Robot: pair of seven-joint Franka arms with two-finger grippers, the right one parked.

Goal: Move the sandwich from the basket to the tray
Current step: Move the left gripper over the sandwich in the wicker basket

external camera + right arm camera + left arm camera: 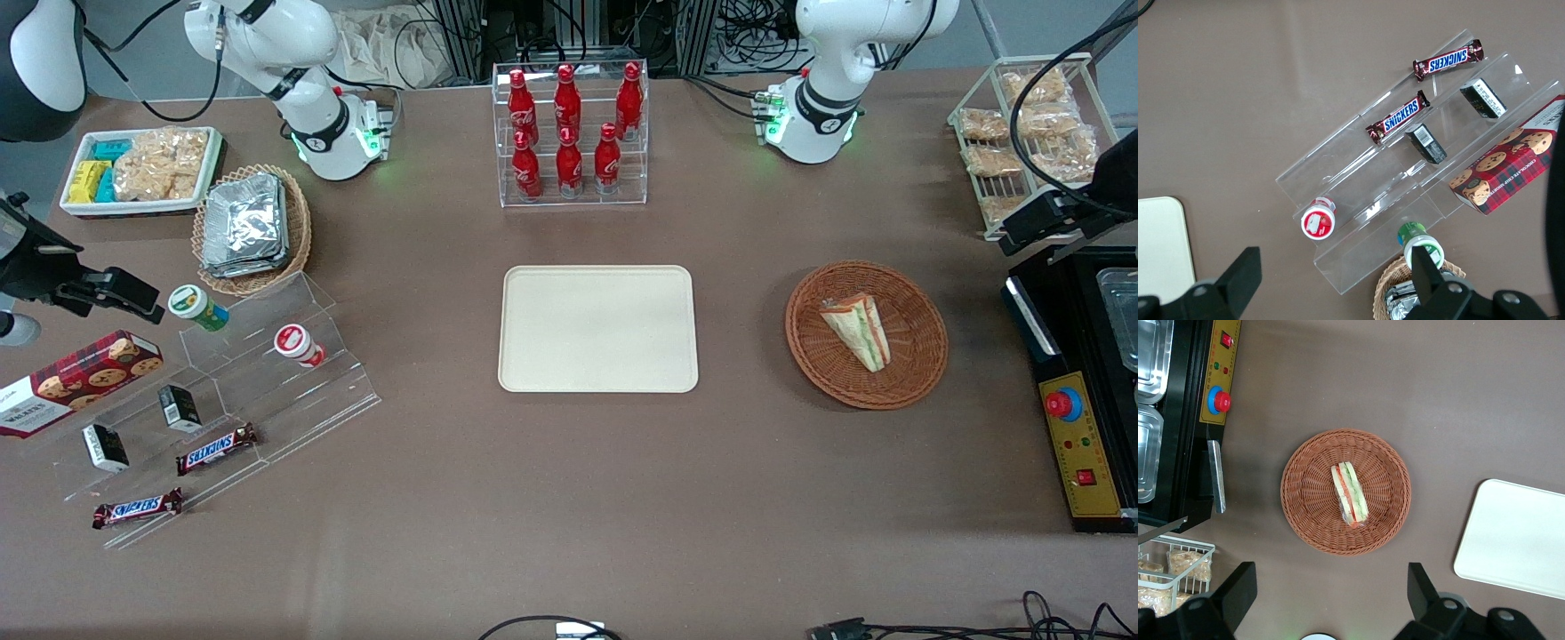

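Green-and-orange-striped white sandwich [856,330], reddish-brown basket [916,373], cream tray [597,329]

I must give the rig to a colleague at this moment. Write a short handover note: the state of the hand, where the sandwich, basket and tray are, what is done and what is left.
Hand: open, holding nothing, high above the table beside the basket.
Sandwich: lying in the basket, not yet touched.
Tray: at the middle of the table, nothing on it, nearer the front camera than the rack of red bottles.
Done: nothing that shows; no grasp yet.
Left: lower the hand over the sandwich, grip it, lift it, carry it to the tray, release it there.
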